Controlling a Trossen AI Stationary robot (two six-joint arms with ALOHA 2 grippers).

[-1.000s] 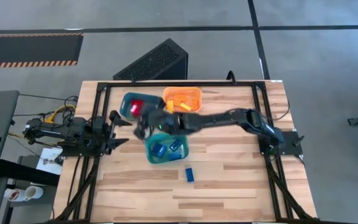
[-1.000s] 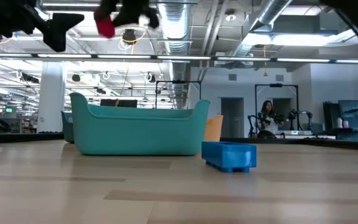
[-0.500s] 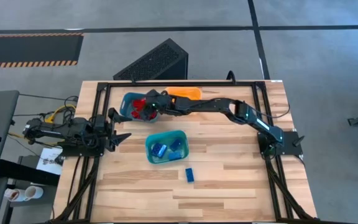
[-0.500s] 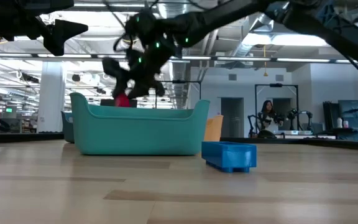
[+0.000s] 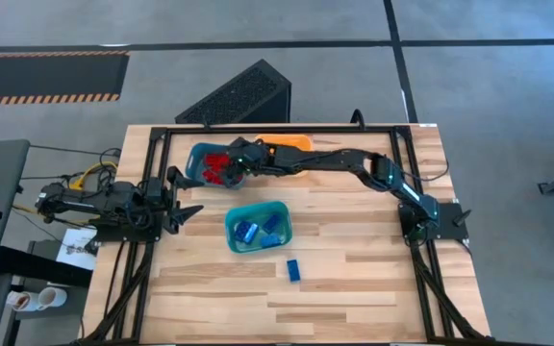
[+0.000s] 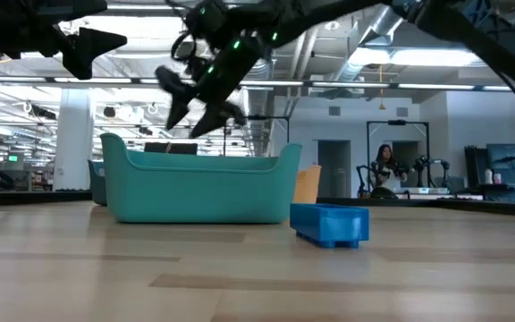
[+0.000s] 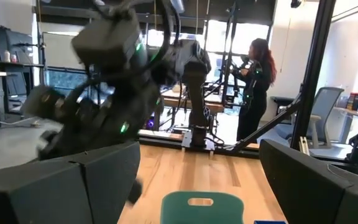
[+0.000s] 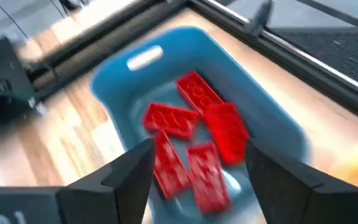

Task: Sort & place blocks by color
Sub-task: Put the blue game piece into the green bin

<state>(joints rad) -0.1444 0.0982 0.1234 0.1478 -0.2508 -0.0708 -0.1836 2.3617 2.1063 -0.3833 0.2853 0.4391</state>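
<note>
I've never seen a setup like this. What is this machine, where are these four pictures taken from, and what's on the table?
It is a robot with two dark arms at a wooden table, each ending in a two-finger tool. One picture looks straight down, one looks level across the tabletop, and two come from cameras on the wrists. The right tool hangs open and empty over a blue tray holding red blocks. The left tool waits open at the table's left edge. A teal tray holds blue blocks; an orange tray lies behind the arm. One blue block lies loose.

Pale wood-plank table (image 5: 354,279), glossy plastic red blocks (image 8: 191,143), seemingly smooth blue tray (image 8: 266,118).
</note>
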